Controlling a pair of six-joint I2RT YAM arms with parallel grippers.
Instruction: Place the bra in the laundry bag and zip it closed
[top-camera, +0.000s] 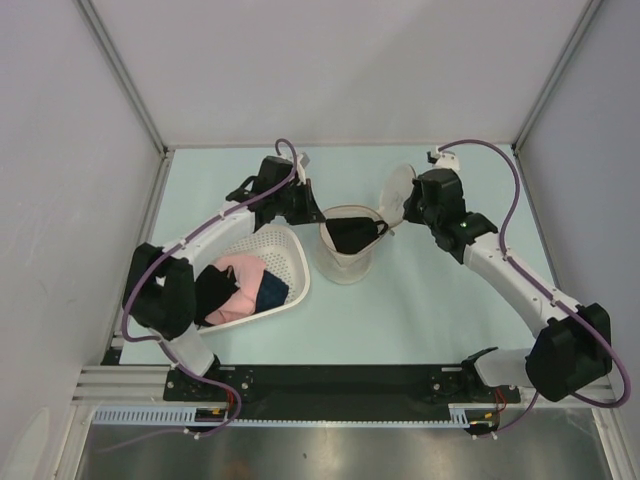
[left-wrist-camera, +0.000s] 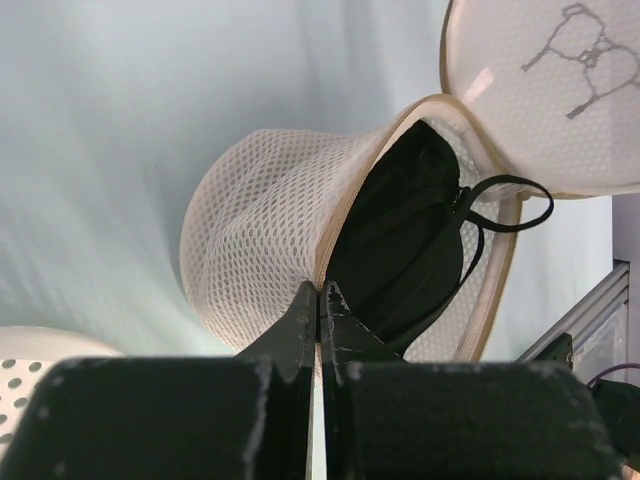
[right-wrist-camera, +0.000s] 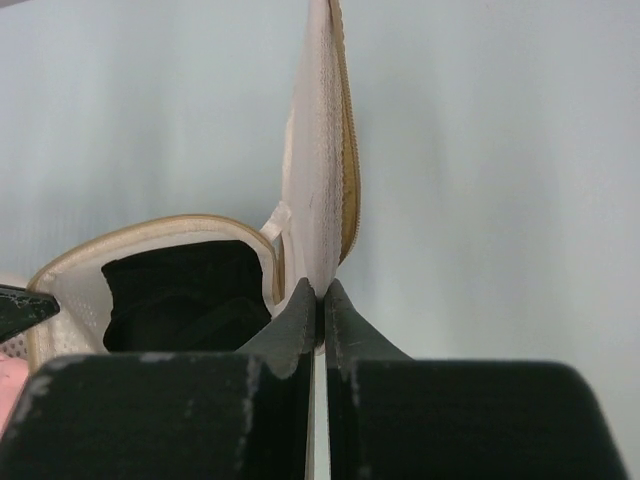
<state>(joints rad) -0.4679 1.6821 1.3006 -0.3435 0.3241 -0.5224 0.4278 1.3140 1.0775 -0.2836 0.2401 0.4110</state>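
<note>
a black soft-fabric bra (top-camera: 352, 236) lies folded inside the lower shell of a small round cream-beige mesh laundry bag (top-camera: 345, 270), which stands open like a clamshell at mid-bench; one thin black strap (left-wrist-camera: 515, 205) loops out over the zip-edged rim; the bag's lid (top-camera: 398, 190) is tipped up on the right side, and the left wrist view shows a faint line-drawn logo (left-wrist-camera: 585, 50) on it; the zip is undone; the pale green bench (top-camera: 430, 300) is walled by plain grey-white panels with aluminium corner posts; just beside the bag on its left, a white perforated plastic basket (top-camera: 290, 262) holds a pink garment (top-camera: 240, 272) and a dark navy cloth (top-camera: 272, 290); the left arm bends round the basket's far side, its left tool (left-wrist-camera: 319, 295) clenched on the rim of the lower shell; the right arm stretches in from the right, its right tool (right-wrist-camera: 320, 292) pinched tight on the edge of the raised lid
</note>
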